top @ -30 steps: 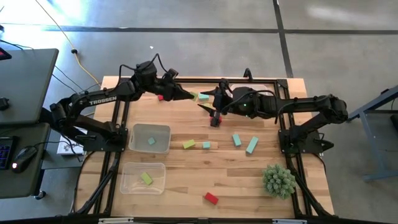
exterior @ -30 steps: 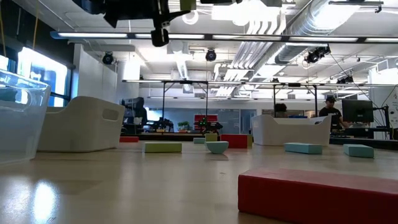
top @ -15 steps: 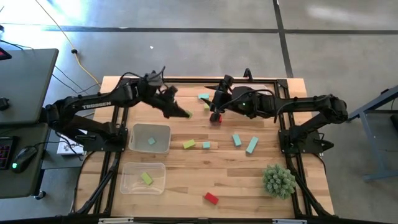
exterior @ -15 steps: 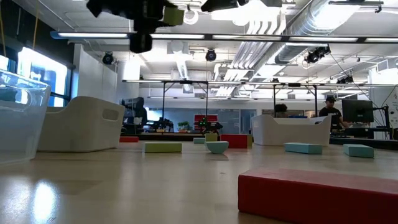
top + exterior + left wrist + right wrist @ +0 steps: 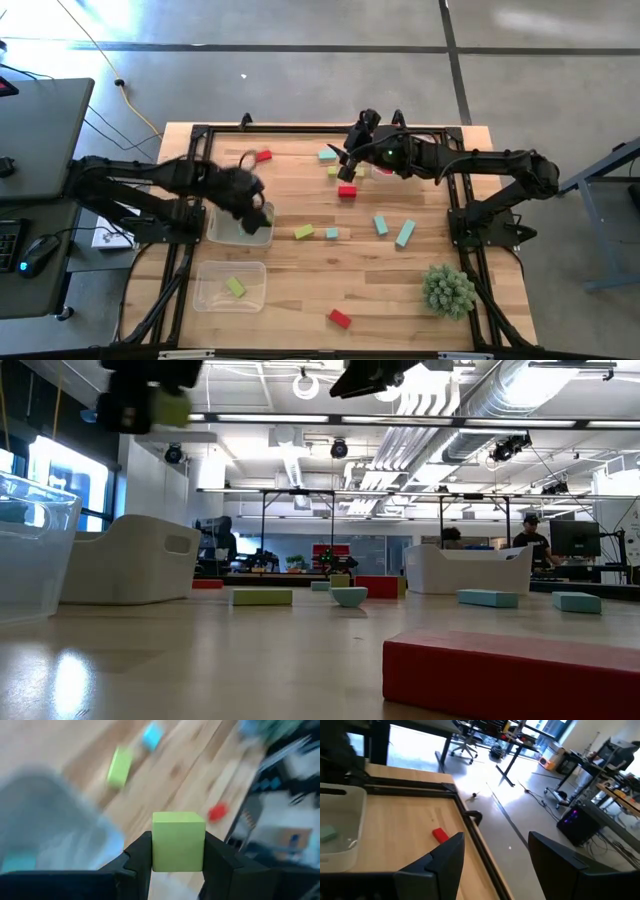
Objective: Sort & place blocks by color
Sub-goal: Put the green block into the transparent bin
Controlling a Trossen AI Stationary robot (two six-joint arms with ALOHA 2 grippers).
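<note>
High view: the left tool (image 5: 256,212) has swung away from the far middle of the table (image 5: 300,300) and now hangs over the upper whitish-grey plastic tray (image 5: 222,232) on the left, which holds a teal piece. The right tool (image 5: 347,166) hangs high, clear of the small red wooden cube (image 5: 346,190), which lies free on the boards.

Low view: the left tool (image 5: 150,405) shows high at the left, with the yellow-green wooden cube (image 5: 172,406) in it.

Left wrist view: the fingers (image 5: 141,855) are closed on that cube (image 5: 178,841) from both sides.

Right wrist view: the fingers (image 5: 451,855) stand apart, gripping nothing.

The green cube looks headed over the teal tray; the lower clear tray (image 5: 215,298) holding a green bar (image 5: 235,287) would suit it better
</note>
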